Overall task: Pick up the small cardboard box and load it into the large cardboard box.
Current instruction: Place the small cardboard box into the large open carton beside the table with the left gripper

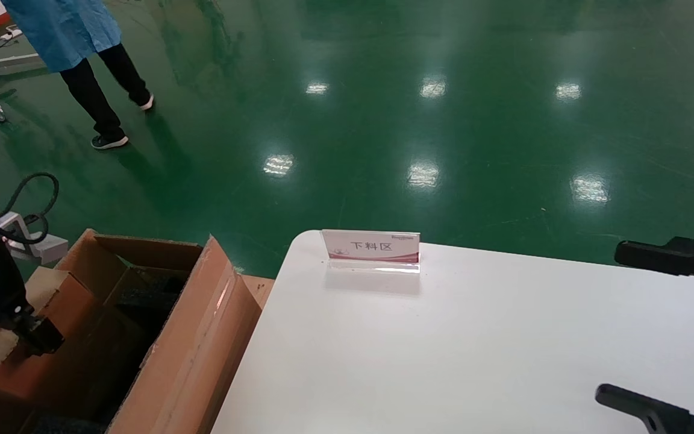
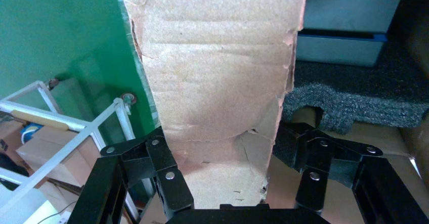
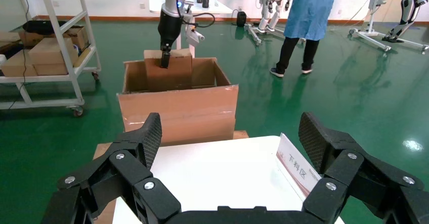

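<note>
The small cardboard box stands inside the large cardboard box at the far left, its top above the rim. My left gripper is shut on it from above. In the left wrist view its fingers straddle the pale torn face of the small box, with black foam beside it. The right wrist view shows the left gripper on the small box in the big carton. My right gripper hangs open and empty over the white table; the right wrist view also shows it.
A sign stand sits at the table's far edge. A person in a blue coat walks on the green floor at the far left. A wheeled rack with cartons stands beyond the big carton.
</note>
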{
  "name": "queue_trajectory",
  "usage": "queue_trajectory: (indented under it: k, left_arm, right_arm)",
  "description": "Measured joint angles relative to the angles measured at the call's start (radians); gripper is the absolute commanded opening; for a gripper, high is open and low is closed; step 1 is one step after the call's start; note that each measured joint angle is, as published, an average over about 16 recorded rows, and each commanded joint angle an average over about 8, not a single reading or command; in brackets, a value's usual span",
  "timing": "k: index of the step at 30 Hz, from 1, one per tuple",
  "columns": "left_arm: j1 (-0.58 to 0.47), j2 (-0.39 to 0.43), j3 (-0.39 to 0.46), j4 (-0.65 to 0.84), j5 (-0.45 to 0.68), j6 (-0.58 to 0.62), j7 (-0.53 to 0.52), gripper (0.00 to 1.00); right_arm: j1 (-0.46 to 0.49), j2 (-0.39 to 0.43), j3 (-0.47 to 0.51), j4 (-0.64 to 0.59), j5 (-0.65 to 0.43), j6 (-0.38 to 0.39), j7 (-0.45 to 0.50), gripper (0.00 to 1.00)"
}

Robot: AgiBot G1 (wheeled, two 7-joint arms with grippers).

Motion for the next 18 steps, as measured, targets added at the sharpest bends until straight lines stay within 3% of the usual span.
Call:
queue_trajectory:
  k: [4,5,12,13,18]
  left_arm:
    - [0.03,0.004,-0.004,0.016,-0.004,-0.014,-0.002,0.0]
    - [0.037,0.005,-0.005,0.02,-0.004,-0.018,-0.003,0.05]
    - [0.079,0.009,-0.01,0.046,-0.008,-0.042,-0.006,0.89]
    - [0.083,0.009,-0.01,0.049,-0.009,-0.044,-0.006,0.97]
    - [0.099,0.012,-0.012,0.061,-0.01,-0.054,-0.007,1.0]
  right_arm:
    - [0.0,0.0,0.0,0.0,0.0,0.0,0.0,1.0]
    - [0.0,0.0,0.0,0.0,0.0,0.0,0.0,1.0]
    - [0.0,0.0,0.0,0.0,0.0,0.0,0.0,1.0]
    - [0.0,0.0,0.0,0.0,0.0,0.0,0.0,1.0]
    - [0.0,0.0,0.0,0.0,0.0,0.0,0.0,1.0]
